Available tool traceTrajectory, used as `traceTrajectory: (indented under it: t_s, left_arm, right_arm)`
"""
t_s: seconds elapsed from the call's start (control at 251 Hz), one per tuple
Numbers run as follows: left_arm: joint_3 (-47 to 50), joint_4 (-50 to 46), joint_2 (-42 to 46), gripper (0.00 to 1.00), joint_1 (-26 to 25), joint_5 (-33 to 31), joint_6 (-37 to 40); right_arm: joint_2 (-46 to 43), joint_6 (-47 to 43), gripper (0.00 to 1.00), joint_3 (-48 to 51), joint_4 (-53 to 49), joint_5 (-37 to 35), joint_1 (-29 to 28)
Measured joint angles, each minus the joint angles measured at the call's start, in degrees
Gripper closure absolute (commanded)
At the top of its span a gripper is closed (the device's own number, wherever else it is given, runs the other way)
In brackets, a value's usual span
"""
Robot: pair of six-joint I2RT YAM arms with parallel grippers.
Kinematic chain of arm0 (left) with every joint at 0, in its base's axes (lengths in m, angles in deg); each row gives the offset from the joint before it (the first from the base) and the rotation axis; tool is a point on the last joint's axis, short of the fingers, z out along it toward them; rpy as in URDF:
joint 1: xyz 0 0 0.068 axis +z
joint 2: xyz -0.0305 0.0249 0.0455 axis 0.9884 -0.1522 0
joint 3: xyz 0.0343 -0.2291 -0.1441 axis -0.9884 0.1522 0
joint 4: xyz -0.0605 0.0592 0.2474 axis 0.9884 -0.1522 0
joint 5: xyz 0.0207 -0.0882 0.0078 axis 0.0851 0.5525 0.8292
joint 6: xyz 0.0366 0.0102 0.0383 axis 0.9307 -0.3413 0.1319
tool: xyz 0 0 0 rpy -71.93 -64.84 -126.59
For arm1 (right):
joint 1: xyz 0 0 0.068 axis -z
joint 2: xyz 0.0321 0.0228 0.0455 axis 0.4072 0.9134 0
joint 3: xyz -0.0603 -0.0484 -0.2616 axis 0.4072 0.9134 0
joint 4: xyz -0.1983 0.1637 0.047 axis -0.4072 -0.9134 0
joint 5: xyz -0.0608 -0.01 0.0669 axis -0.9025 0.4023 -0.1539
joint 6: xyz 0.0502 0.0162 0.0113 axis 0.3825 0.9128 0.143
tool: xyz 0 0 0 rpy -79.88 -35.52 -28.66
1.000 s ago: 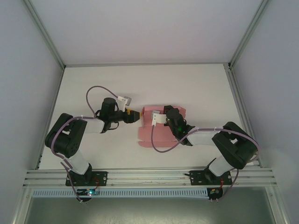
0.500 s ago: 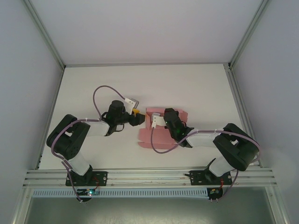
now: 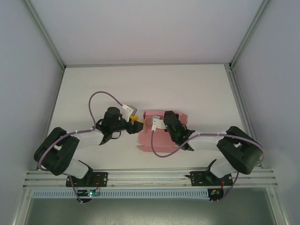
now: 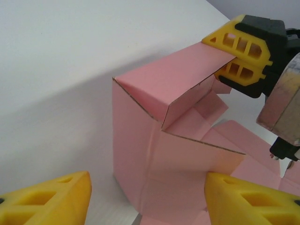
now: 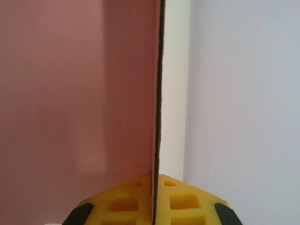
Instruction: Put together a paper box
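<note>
Paper box (image 3: 146, 138), top view: pink card, partly folded, lying on the white table (image 3: 140, 84) about in the middle, between the two arms.
Left claw (image 3: 137, 123), top view: just to the left of the card, with its yellow tips pointing right at the card's left side.
Right claw (image 3: 165, 116), top view: over the far part of the card. I cannot tell from up here how its fingers sit.
Paper box (image 4: 140, 164), left wrist view: one pink wall stands up from the table (image 4: 70, 56). A flap at its top bends over to the right. More pink card lies flat behind it, on the right.
Left claw (image 4: 147, 187), left wrist view: spread wide and holding nothing. One yellow finger (image 4: 47, 199) is low on the left and the other low on the right, with the standing wall between them.
Right claw (image 4: 229, 58), left wrist view: squeezed tight on the far right end of the bent flap.
Paper box (image 5: 79, 93), right wrist view: a big pink sheet on the left, with its thin edge running straight up the middle.
Right claw (image 5: 154, 197), right wrist view: yellow fingers pressed together on that thin edge.
</note>
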Motion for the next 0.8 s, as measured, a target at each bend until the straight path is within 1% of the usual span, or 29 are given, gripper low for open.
traceTrajectory:
  t_s: [0.227,0.323,0.423,0.511,0.579,0.67,0.702,0.766,0.798]
  left_arm:
    - [-4.87,-0.74,-6.51,0.37,-0.02,0.74,1.05]
    - [-5.9,-0.72,-7.63,0.37,-0.37,0.7,1.09]
    - [-6.32,-0.74,-7.96,0.4,-1.77,-2.27,1.09]
    - [-7.32,-0.85,-9.11,0.41,-3.61,-7.58,1.27]
    - [-8.15,-1.27,-10.62,0.54,-5.03,-13.07,1.55]
    - [-9.4,-1.7,-12.37,0.66,-7.39,-18.97,2.1]
    - [-9.92,-1.99,-12.92,0.68,-8.07,-20.37,2.32]
    - [-10.97,-2.32,-13.9,0.82,-8.96,-22.82,2.62]
    - [-11.54,-2.51,-14.21,0.86,-9.29,-24.11,2.62]
  right_arm:
    - [-0.04,0.26,1.0,0.0,-0.09,0.04,-0.11]
    - [-0.04,0.44,1.0,0.0,-0.26,-0.02,-0.22]
    - [-0.15,0.57,1.0,0.0,-0.48,-0.83,-0.9]
    - [-0.35,0.83,1.0,0.0,-0.83,-1.16,-1.42]
    - [-0.37,1.07,1.0,0.0,-0.87,-1.31,-1.86]
    - [-0.37,1.66,1.0,0.0,-1.16,-1.6,-1.99]
    - [-0.42,1.9,1.0,-0.02,-1.33,-1.7,-1.99]
    - [-0.48,2.16,1.0,-0.02,-1.62,-2.08,-1.99]
    - [-0.48,2.36,1.0,-0.11,-1.84,-2.36,-1.99]
